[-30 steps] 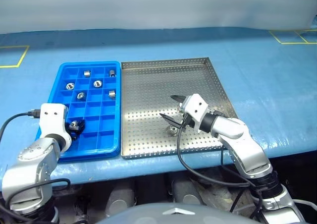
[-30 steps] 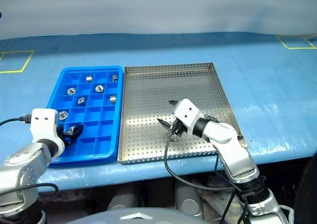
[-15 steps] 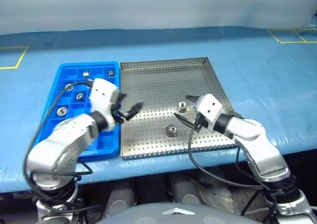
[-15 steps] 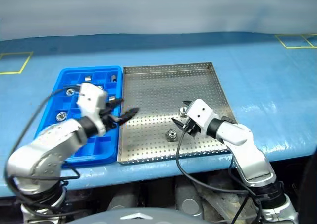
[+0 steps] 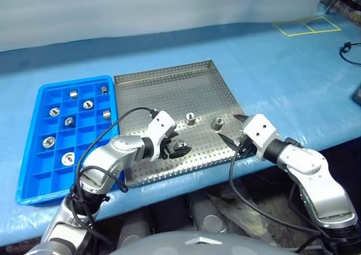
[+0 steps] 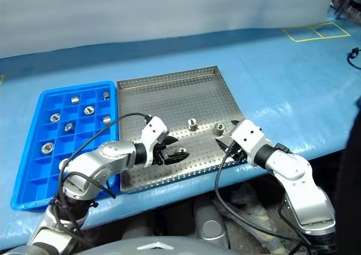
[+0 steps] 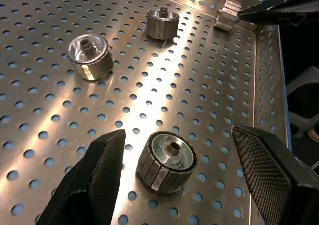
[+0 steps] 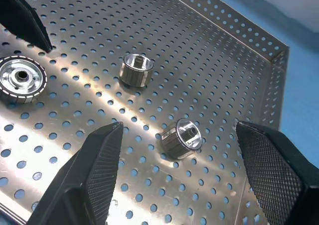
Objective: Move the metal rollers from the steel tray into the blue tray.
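The steel tray (image 5: 169, 88) lies mid-table with three metal rollers on it. One roller (image 7: 167, 160) sits on the perforated floor between the fingers of my open left gripper (image 5: 176, 149), untouched. Two more rollers (image 5: 191, 118) (image 5: 218, 123) stand farther back. My right gripper (image 5: 230, 128) is open at the tray's near right corner, its fingertips just short of the right-hand roller (image 8: 182, 138). The blue tray (image 5: 25, 170) lies left of the steel tray, with several rollers (image 5: 87, 104) in its compartments.
The table is covered with a blue cloth (image 5: 282, 80) with yellow tape squares (image 5: 307, 25) at the far right. A black cable (image 5: 347, 46) lies at the right edge. The table's front edge runs just below both trays.
My left gripper has left a roller in the blue tray and swung right onto the steel tray, around a roller. My right gripper has drawn right, uncovering another roller. The view has turned right.
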`<control>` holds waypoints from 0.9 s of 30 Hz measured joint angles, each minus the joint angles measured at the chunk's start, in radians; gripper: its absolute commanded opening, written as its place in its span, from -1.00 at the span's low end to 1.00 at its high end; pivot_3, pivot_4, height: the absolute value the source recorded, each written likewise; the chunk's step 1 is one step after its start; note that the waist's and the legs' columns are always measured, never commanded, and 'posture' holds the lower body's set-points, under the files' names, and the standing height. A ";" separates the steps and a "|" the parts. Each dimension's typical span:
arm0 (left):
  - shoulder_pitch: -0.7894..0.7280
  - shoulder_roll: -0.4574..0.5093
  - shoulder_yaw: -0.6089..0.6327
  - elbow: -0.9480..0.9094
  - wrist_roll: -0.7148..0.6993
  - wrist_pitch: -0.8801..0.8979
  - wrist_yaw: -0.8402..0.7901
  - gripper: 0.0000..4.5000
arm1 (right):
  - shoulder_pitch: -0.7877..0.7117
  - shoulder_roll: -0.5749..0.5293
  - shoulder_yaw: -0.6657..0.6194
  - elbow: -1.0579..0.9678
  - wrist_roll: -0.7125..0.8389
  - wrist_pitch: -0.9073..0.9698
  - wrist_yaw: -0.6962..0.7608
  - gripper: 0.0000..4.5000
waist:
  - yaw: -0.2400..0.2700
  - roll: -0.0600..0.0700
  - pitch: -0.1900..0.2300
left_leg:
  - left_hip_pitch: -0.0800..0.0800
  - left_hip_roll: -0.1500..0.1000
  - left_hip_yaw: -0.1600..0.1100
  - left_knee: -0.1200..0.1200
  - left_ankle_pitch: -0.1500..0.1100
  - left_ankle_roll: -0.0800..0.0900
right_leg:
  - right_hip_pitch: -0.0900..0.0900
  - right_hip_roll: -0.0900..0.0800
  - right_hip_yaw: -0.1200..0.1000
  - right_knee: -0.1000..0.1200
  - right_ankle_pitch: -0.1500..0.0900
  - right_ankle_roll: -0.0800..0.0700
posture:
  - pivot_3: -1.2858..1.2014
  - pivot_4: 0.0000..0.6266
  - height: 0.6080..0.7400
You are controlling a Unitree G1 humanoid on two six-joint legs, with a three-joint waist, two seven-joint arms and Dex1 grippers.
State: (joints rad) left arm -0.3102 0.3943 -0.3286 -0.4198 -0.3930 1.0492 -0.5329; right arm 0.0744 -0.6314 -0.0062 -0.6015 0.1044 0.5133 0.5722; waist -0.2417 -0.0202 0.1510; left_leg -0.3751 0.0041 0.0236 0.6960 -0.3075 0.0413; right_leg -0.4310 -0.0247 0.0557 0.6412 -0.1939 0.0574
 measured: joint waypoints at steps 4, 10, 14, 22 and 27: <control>-0.032 0.000 -0.058 0.090 0.043 -0.021 0.004 0.65 | 0.001 0.011 0.002 -0.001 -0.002 -0.001 -0.009 0.69 | -0.030 0.000 0.000 | 0.001 -0.001 0.000 0.000 0.000 0.000 | 0.000 0.000 0.001 0.000 0.001 0.001 | -0.28 -0.52 1.00; -0.039 -0.009 -0.078 0.137 0.092 -0.056 0.024 0.27 | -0.001 0.014 0.005 -0.001 -0.007 -0.002 -0.013 0.69 | -0.052 0.000 0.000 | 0.001 0.000 0.000 0.000 0.000 0.000 | 0.001 0.000 0.002 0.000 0.002 0.004 | -0.28 -0.52 1.00; -0.041 -0.018 -0.071 0.147 0.111 -0.067 0.037 -0.03 | -0.012 0.018 0.019 -0.001 -0.012 -0.004 -0.013 0.69 | -0.055 0.000 0.000 | 0.002 -0.001 0.000 0.000 0.000 0.000 | 0.001 0.000 0.002 0.000 0.002 0.004 | -0.26 -0.52 1.00; -0.030 -0.030 -0.047 0.143 0.109 -0.062 0.052 -0.21 | -0.031 0.025 0.039 0.002 -0.018 -0.007 -0.013 0.69 | -0.052 0.000 0.000 | 0.002 -0.001 0.000 0.000 0.000 0.001 | 0.001 0.000 0.002 0.000 0.002 0.005 | -0.25 -0.52 1.00; -0.009 -0.066 0.034 0.128 0.106 -0.054 0.106 -0.21 | -0.061 0.039 0.060 0.011 -0.019 -0.010 -0.009 0.69 | -0.053 0.000 0.000 | 0.002 0.000 0.001 0.000 0.000 0.001 | 0.000 0.000 0.003 0.000 0.003 0.005 | -0.24 -0.52 1.00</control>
State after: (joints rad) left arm -0.3190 0.3279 -0.2943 -0.2922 -0.2872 0.9952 -0.4268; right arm 0.0130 -0.5926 0.0534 -0.5909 0.0857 0.5034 0.5635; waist -0.2945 -0.0201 0.1510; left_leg -0.3733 0.0036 0.0243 0.6959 -0.3077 0.0418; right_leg -0.4305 -0.0248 0.0583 0.6415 -0.1912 0.0626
